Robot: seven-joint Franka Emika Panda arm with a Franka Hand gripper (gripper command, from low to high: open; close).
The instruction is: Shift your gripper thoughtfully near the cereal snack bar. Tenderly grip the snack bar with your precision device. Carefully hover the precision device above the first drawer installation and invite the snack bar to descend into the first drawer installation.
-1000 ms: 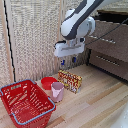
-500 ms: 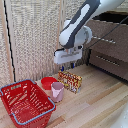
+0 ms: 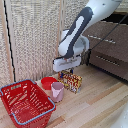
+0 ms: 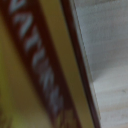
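The cereal snack bar (image 3: 72, 82) is a red, orange and yellow carton standing on the wooden floor by the slatted wall. My gripper (image 3: 65, 73) has come down on the carton's top edge at the exterior view's left end. Its fingers are hard to make out against the print, but they are open, not closed on it. The wrist view is filled by a blurred close-up of the carton (image 4: 45, 75), and no fingers show there. The top drawer (image 3: 111, 33) of the brown dresser is at the exterior view's right, with the like drawer (image 3: 112, 59) below it.
A pink cup (image 3: 57, 91) and a red bowl (image 3: 48, 82) stand just to the carton's left in the exterior view. A red shopping basket (image 3: 25, 103) sits further left and nearer. A slatted wall (image 3: 35, 40) is behind.
The gripper has moved down and slightly to the exterior view's left, from above the carton onto its top edge. The carton, cup, bowl and basket have not moved.
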